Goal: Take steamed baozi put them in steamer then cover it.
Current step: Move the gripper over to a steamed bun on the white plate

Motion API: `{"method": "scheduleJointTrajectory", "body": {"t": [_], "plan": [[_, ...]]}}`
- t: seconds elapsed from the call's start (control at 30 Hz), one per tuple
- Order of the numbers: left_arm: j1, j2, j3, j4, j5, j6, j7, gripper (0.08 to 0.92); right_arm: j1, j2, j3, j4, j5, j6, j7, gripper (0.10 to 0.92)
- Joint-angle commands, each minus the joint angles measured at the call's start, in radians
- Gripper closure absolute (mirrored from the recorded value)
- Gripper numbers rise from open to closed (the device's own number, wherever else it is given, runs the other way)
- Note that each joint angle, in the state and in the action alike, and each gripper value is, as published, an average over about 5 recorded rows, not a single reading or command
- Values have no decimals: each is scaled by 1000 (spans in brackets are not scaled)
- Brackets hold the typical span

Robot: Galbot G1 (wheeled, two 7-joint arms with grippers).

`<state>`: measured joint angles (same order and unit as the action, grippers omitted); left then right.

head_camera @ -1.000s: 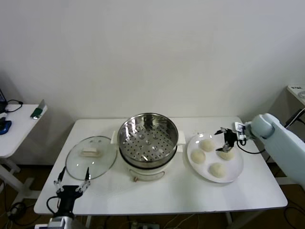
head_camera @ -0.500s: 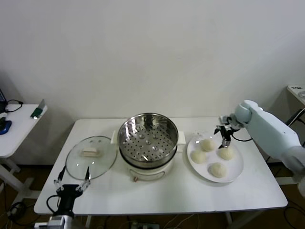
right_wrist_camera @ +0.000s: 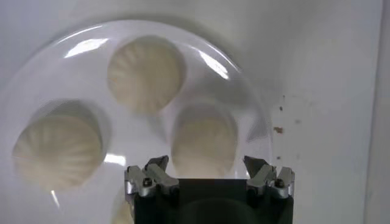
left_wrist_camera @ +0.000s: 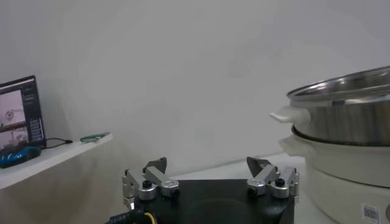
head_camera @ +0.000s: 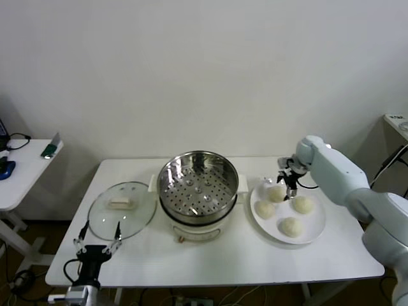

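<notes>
My right gripper (right_wrist_camera: 208, 167) hangs spread wide over the round cream-white dough bun (right_wrist_camera: 203, 141) at the white plate's (head_camera: 315, 224) twelve o'clock; squeezing too hard could squash it.

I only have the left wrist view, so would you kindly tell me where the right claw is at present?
Observer: The right claw hangs open over the white plate, above the rear-left baozi.
Operator: Thank you; how many baozi are on that plate?
Observer: Four; none are in the steamer yet.
Operator: And where is the cover?
Observer: The cover lies flat on the table, left of the steamer, beyond the open left claw.
</notes>
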<state>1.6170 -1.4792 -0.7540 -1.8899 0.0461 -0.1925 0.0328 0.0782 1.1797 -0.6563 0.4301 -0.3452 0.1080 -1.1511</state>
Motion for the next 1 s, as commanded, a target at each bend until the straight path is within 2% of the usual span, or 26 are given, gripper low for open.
{"method": "scheduleJointTrajectory", "body": {"t": [0.03, 0.27, 0.53, 0.77, 1.0], "plan": [[0, 1, 0, 1, 5, -3, 1, 177, 1, 68, 38, -86, -79, 23, 4, 203], [3, 2, -2, -3, 3, -3, 0, 177, -1, 68, 37, -92, -93, 26, -10, 207], [4, 4, -6, -3, 0, -2, -3, 177, -1, 66, 46, -90, -98, 33, -18, 298], [7, 2, -7, -6, 0, -2, -4, 177, 16, 52, 47, -68, -88, 50, -32, 329], [18, 3, -10, -12, -3, -5, -4, 177, 134, -34, -132, 99, 87, 63, -73, 330]]}}
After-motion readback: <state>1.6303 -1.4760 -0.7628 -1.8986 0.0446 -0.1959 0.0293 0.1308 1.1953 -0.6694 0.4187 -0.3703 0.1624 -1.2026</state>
